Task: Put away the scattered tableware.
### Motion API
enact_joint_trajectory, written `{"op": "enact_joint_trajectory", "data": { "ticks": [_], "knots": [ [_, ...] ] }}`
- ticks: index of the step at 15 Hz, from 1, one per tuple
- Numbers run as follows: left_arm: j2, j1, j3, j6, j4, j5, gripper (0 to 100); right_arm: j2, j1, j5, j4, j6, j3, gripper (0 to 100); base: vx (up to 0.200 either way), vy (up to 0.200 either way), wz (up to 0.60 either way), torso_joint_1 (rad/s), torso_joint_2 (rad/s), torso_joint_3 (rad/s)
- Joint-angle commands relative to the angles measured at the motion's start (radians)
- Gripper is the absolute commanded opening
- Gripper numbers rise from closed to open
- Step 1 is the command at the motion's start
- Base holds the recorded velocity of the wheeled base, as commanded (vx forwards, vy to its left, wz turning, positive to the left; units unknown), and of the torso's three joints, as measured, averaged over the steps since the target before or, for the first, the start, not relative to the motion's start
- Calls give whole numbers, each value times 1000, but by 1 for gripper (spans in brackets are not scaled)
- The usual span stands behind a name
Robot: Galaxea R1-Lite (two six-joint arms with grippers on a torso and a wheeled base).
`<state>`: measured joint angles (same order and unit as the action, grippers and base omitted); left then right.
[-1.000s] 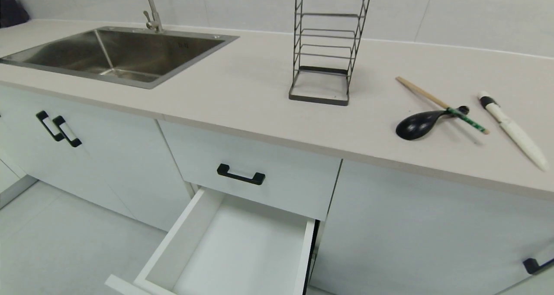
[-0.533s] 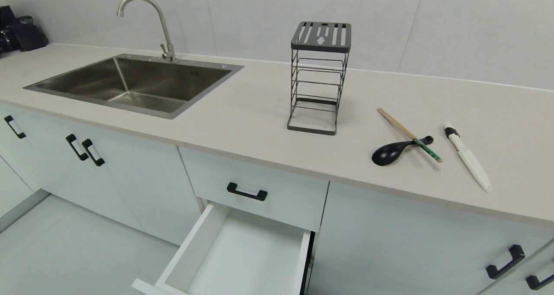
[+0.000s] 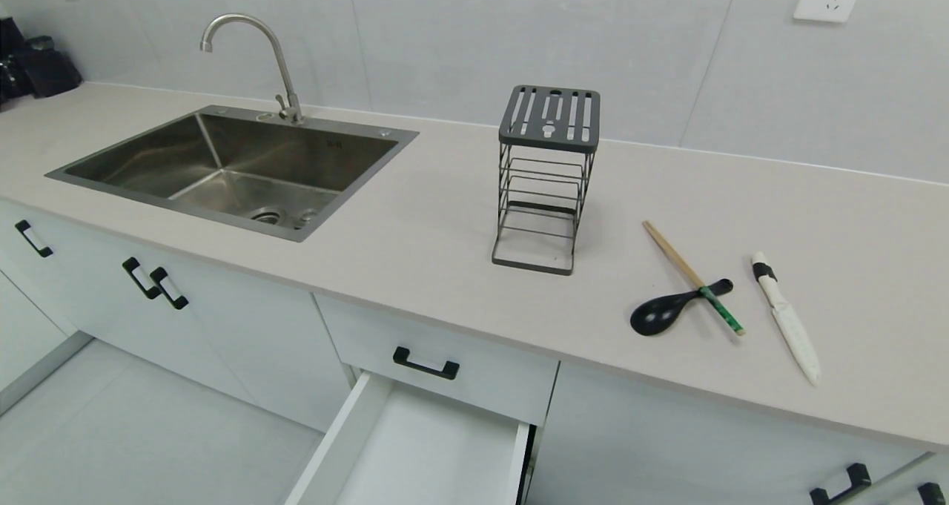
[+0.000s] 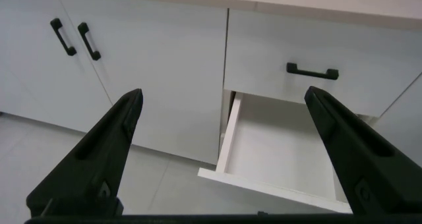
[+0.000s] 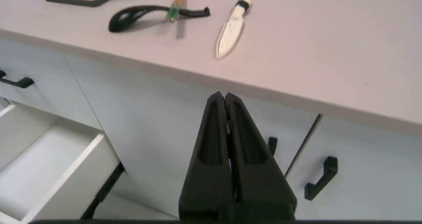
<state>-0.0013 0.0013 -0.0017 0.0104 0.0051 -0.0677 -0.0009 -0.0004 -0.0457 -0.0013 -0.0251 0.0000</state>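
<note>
Head view: a black spoon [image 3: 658, 314], a chopstick [image 3: 686, 271] across its handle and a white knife [image 3: 787, 319] lie scattered on the table [image 3: 430, 245], right of the wire rack [image 3: 547, 182]. The open drawer [image 3: 337, 446] below likely awaits them. The left hand [image 4: 224, 95] gapes wide before it; the right hand [image 5: 225, 99] is pressed closed.

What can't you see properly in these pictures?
Open drawer: front cut off by the head view's bottom edge; back hidden under the closed drawer.
Sink: its near wall hides part of the bottom, head view.
Chopstick: one or a pair, too small to tell, head view.
Dark things at the counter's far left: cut off by the head view's edge.
</note>
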Motion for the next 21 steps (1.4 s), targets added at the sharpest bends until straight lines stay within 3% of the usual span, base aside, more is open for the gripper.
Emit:
{"op": "enact_joint_trajectory", "data": {
  "ticks": [1, 8, 9, 15, 17, 18, 21],
  "knots": [
    [1, 0, 0, 0, -1, 0, 100, 1, 0, 0, 0, 1, 0, 0, 0, 0, 0, 281, -530, -256],
    [1, 0, 0, 0, -1, 0, 100, 1, 3, 0, 0, 1, 0, 0, 0, 0, 0, 130, -246, -120],
    [1, 0, 0, 0, -1, 0, 100, 1, 3, 0, 0, 1, 0, 100, 0, 0, 0, 0, 0, 0],
    [1, 0, 0, 0, -1, 0, 100, 1, 2, -6, -20, 1, 0, 100, 0, 0, 0, 0, 0, 0],
    [1, 0, 0, 0, -1, 0, 100, 1, 2, -8, -249, -36, 0, 100, 0, 0, 0, 0, 0, 0],
    [1, 0, 0, 0, -1, 0, 100, 1, 0, -19, -270, -61, 0, 100, 0, 0, 0, 0, 0, 0],
    [1, -1, 0, 0, -1, 0, 100, 79, -4, -212, -244, -36, -130, 100, 0, 0, 0, 0, 0, 0]
  ]
}}
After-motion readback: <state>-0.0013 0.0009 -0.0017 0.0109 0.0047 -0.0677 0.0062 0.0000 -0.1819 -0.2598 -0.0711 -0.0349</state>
